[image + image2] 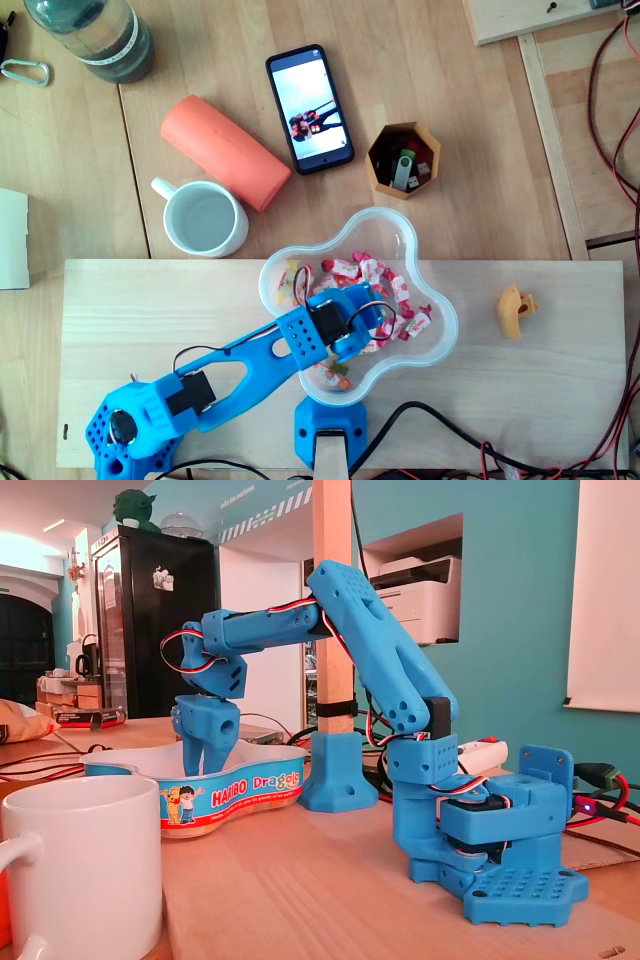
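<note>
One wide wooden worktop [420, 40] carries everything. A long pale board [560, 400] lies along its bottom edge in the overhead view.

A blue arm [250, 365] stands at the board's bottom left corner. It reaches up and to the right, toward the middle of the board.

A clear wavy tub [385, 225] sits at the middle of the board's top edge, and part of it sticks out past that edge. In the fixed view the tub has a bright label on its side.

A dark bottle [95, 35] stands at the worktop's top left corner. An orange roll [225, 152] lies slanted above the board, with a white mug [205, 218] just beside its lower end. A phone [309, 108] lies flat to the right of the roll. A small six-sided wooden cup [378, 175] stands between the phone and the tub. A little orange lump [515, 310] sits alone near the board's right end, well apart from the tub.

The gripper [372, 322] points straight down into the tub, near its middle. You cannot tell if its fingers are spread or pressed together, because their tips are down behind the tub's wall.

Lots of small pink and white sweets [350, 270] lie in a heap inside the tub. They sit right under and around the gripper, mostly above it and to its right in the overhead view. You cannot tell if it touches them.
</note>
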